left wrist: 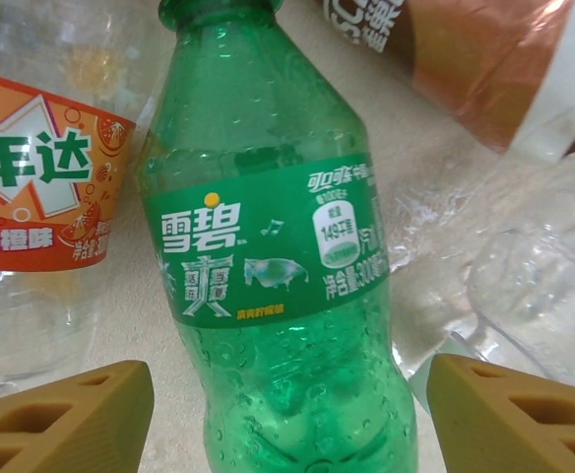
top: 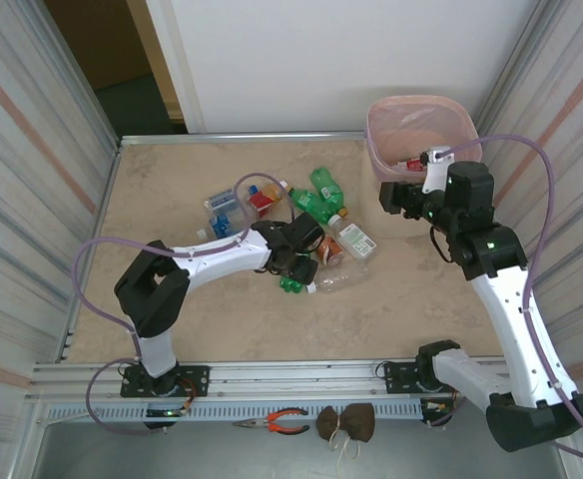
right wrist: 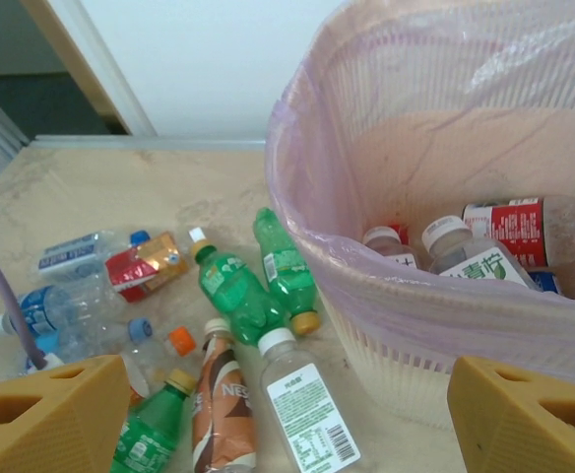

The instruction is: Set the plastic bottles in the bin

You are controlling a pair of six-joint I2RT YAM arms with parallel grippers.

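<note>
Left wrist view has a green bottle (left wrist: 278, 286) with a green label lying lengthwise between the yellow fingertips (left wrist: 66, 419) of the left gripper (left wrist: 287, 429), its neck pointing away from the wrist. The jaws stand apart with a gap on each side of the bottle, so nothing is clamped. Just beside it on the left lies an orange-labelled clear bottle (left wrist: 41, 197). A brown-sleeved bottle (left wrist: 465, 59) lies up to the right, and a crumpled clear bottle (left wrist: 524, 286) lies close against its right side; whether they touch I cannot tell.

Top external view shows the left gripper (top: 293, 264) low over the near edge of the heap of plastic bottles (top: 311, 215) in the middle of the table (top: 172, 180). The right gripper (top: 401, 196) hovers just in front of the pink bin (top: 421, 105), which stands at the far right corner.

Right wrist view shows the right gripper (right wrist: 287, 434) spread wide and holding nothing. The bin (right wrist: 415, 296) stands just to its right, with several binned bottles (right wrist: 484, 261) lying inside, and the heap lies on the table to the left
</note>
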